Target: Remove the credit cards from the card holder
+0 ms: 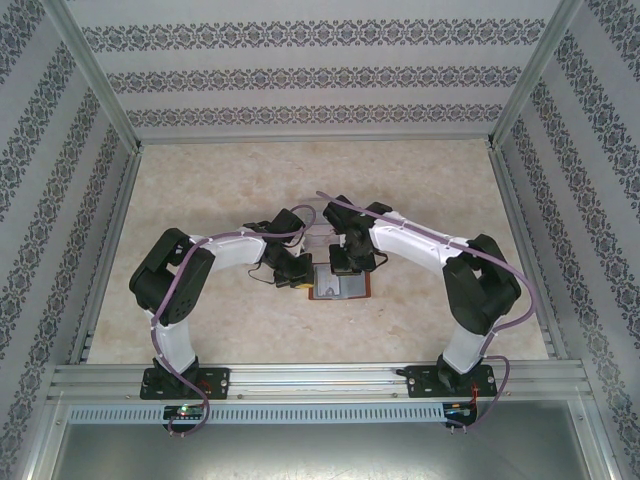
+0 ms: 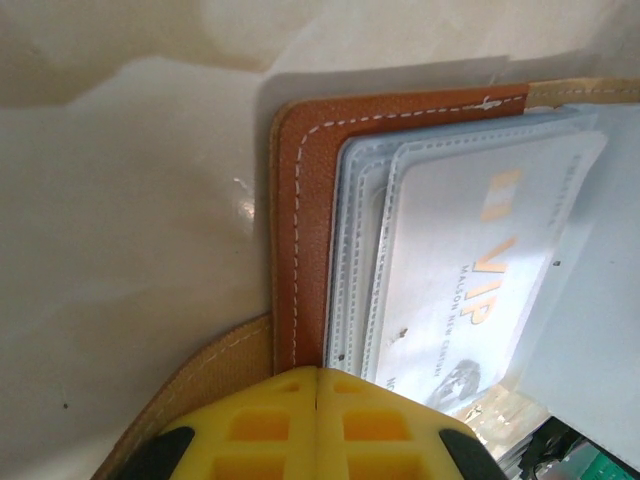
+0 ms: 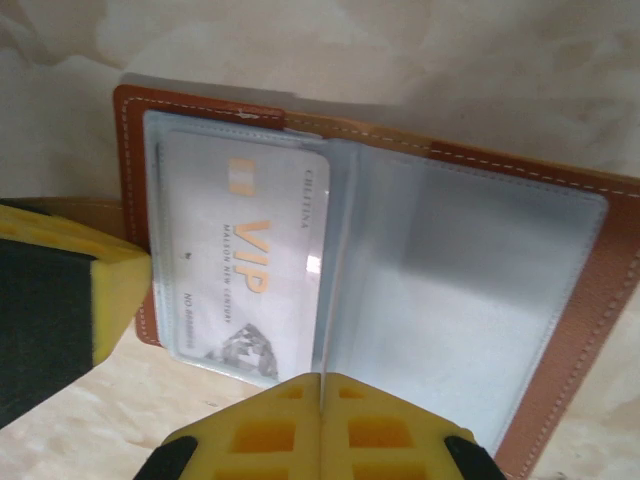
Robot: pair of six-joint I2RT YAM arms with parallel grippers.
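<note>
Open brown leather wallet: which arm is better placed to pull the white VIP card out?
Probably right: the right tool, shut, sits at the clear sleeve edge beside the white VIP card; the left tool is shut by the tan strap.

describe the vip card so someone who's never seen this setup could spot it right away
In the middle of the table lies an open reddish-brown leather card holder. The card sits in its clear pocket on the left half in the right wrist view. Gold VIP lettering marks it out; the neighbouring pocket looks plain blue-grey.
</note>
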